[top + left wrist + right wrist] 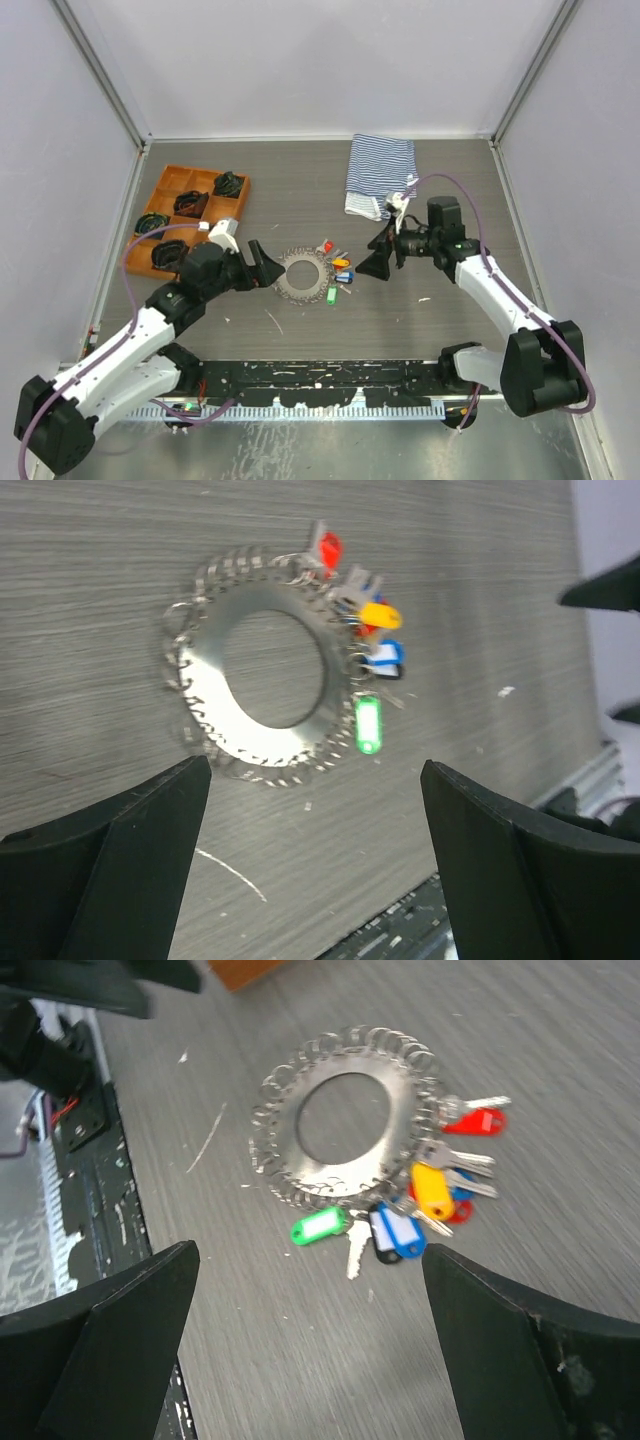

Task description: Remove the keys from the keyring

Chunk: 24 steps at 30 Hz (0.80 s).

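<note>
Top external view: left gripper [267, 266] and right gripper [374, 256] gape empty, flanking the keyring [300, 273] mid-table, keys [339, 272] bunched rightward. Best pin the ring, then tease one key.

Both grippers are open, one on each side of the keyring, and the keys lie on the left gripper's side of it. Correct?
No. The keys lie on the right gripper's side of the keyring, as the top view shows. It and the left gripper are open, one on each side.
</note>
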Motion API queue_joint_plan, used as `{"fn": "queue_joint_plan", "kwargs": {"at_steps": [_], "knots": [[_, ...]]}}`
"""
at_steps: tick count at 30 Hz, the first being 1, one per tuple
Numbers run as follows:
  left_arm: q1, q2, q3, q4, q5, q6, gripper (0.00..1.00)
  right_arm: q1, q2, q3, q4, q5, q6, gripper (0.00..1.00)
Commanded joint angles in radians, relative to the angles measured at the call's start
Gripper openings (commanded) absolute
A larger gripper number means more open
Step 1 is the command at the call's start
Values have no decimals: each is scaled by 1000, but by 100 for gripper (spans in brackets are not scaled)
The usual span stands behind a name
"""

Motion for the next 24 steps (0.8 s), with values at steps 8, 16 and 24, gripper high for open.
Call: {"fn": "queue_joint_plan", "kwargs": {"at_steps": [8,16,24], "knots": [[-2,382,156,18,-149,176,77,150,124,50,32,96,-67,84],[11,533,226,27,-103,231,71,259,231,61,75,243,-4,62],[12,509,171,100,-23,193,69,309,353,99,101,342,97,41]]}}
